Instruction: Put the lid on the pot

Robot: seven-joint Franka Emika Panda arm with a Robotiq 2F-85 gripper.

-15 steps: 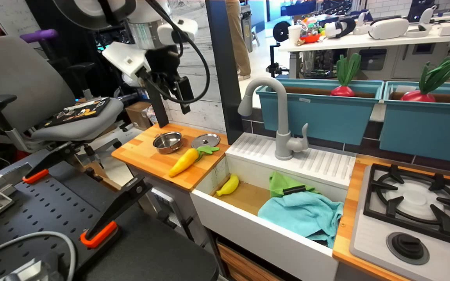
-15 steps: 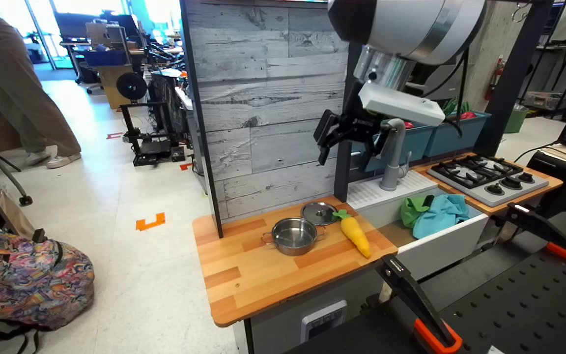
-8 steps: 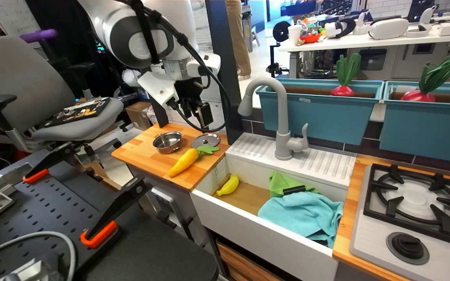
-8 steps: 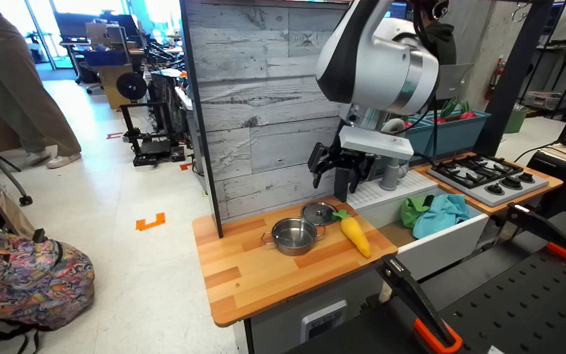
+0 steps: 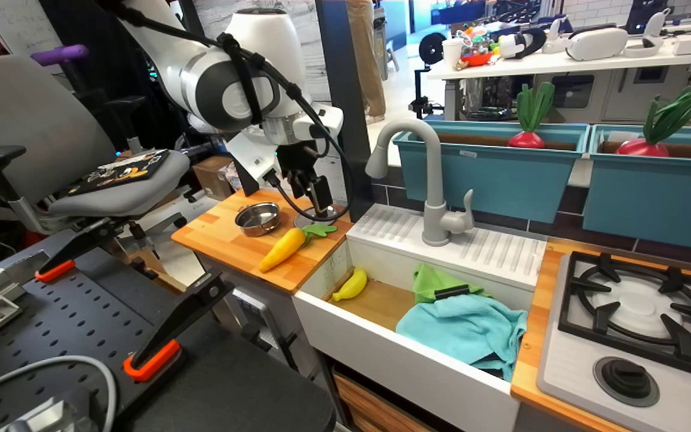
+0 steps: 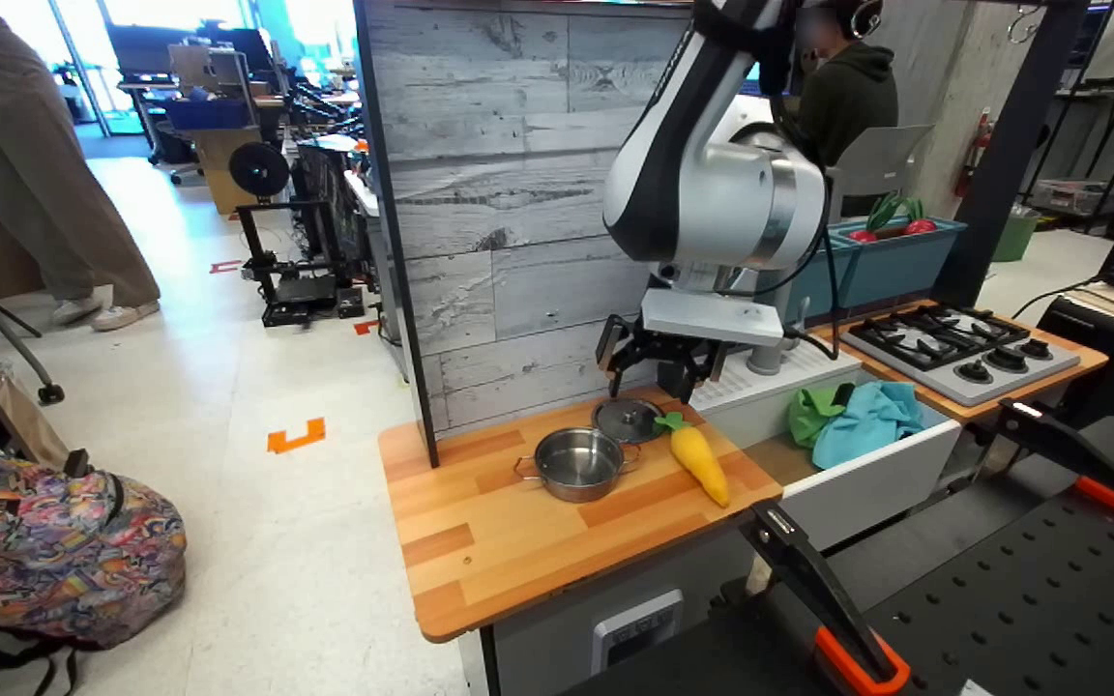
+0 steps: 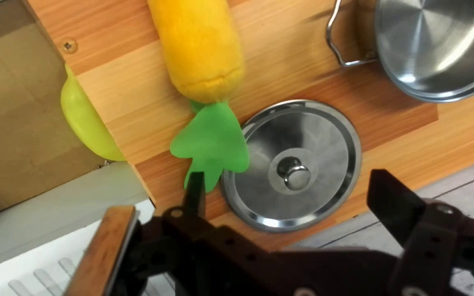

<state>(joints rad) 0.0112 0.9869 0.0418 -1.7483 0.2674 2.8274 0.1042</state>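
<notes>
The pot (image 5: 258, 219) is small, round and silver, uncovered on the wooden counter; it also shows in an exterior view (image 6: 579, 466) and at the upper right of the wrist view (image 7: 438, 45). The flat silver lid (image 7: 323, 164) with a round knob (image 7: 297, 177) lies on the counter beside the pot, knob up. It shows in both exterior views (image 5: 305, 222) (image 6: 630, 421). My gripper (image 6: 651, 394) is open and empty above the lid. In the wrist view its fingertips (image 7: 288, 173) are spread to either side of the knob, apart from it.
A yellow carrot-like toy (image 7: 202, 45) lies beside the lid; its green leaf (image 7: 216, 139) overlaps the lid's rim in the wrist view. A plank wall (image 6: 538, 242) and dark post (image 5: 348, 120) stand behind. The sink with a banana (image 5: 351, 285) and faucet (image 5: 432, 174) adjoins the counter.
My gripper has come down from well above the counter to just over the lid, staying open. The pot, lid and toy have not moved.
</notes>
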